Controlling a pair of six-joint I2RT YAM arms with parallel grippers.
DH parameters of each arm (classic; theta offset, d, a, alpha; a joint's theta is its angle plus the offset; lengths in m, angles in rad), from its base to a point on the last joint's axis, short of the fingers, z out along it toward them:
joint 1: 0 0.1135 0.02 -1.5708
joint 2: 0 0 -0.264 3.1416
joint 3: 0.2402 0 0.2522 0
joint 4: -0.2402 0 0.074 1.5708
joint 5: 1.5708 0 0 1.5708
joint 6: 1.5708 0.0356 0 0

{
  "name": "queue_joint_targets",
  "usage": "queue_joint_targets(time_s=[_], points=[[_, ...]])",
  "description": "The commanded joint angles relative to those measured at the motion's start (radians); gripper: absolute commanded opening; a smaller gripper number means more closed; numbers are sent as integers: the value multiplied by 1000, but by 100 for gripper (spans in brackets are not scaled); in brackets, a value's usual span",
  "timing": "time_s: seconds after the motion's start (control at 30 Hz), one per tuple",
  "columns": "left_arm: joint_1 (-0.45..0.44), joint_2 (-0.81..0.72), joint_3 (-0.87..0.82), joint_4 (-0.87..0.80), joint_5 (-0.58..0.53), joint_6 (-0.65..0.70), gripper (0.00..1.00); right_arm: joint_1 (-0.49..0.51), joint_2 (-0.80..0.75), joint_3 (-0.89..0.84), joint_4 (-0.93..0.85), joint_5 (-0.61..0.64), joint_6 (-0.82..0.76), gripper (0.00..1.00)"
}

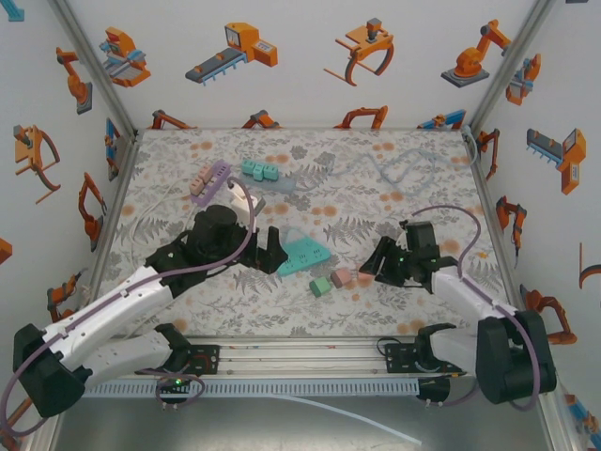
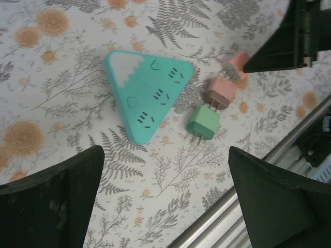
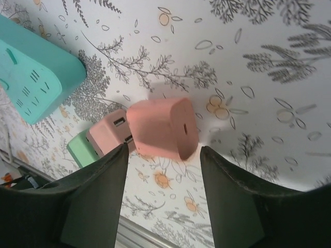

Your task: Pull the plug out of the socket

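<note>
the teal triangular socket (image 2: 147, 95) holds no plug, lying flat on the flowered worktop (image 1: 423, 216) with its white zigzag corner turned away from the rail. every slot i can see on its face is uncovered. the three plugs lie out on the worktop just beside its right corner, apart from it.

the green plug (image 2: 201, 121) lies nearest the rail, its two prongs bare and pointing down-left in my left wrist view. the dusty pink plug (image 2: 220, 93) lies next to it, brown face and prongs turned towards the green one. in my right wrist view it shows a small port on its end. the salmon plug (image 3: 163, 126) is a rounded block with a small slot in its side. it rests on the worktop with its shadow under it, touching or just beside the dusty pink plug.

my right tool (image 3: 164, 150) is released, its fingers (image 3: 98, 196) standing one on each side of the salmon plug. i cannot tell if the pads touch it.

my left tool (image 2: 165, 170) is spread wide and grasps nothing. it hangs above the worktop near the socket's lower edge.

at the far side lie a purple power strip (image 1: 208, 177) and a teal power strip (image 1: 258, 171).
</note>
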State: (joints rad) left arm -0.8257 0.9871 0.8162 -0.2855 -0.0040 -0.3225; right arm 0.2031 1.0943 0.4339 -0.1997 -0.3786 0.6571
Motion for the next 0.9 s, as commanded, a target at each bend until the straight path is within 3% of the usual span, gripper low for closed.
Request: queue_joint_targets(time_s=[0.0, 0.1, 0.23, 0.43, 0.6, 0.77, 0.87], points=[[13, 11, 72, -64, -155, -40, 97, 14, -106, 89, -101, 56, -41, 55], [66, 80, 131, -79, -189, -68, 97, 96, -168, 155, -112, 108, -68, 55], [183, 225, 232, -45, -162, -88, 97, 322, -192, 251, -80, 289, -142, 55], [339, 529, 504, -39, -186, -59, 97, 541, -95, 347, -25, 439, -182, 55], [428, 836, 790, -58, -198, -41, 97, 582, -41, 352, 15, 429, -134, 55], [510, 1139, 1108, -124, -62, -156, 97, 583, -61, 308, 47, 434, -88, 56], [529, 1323, 1350, -257, -34, -201, 97, 583, -89, 284, 43, 447, -84, 57]])
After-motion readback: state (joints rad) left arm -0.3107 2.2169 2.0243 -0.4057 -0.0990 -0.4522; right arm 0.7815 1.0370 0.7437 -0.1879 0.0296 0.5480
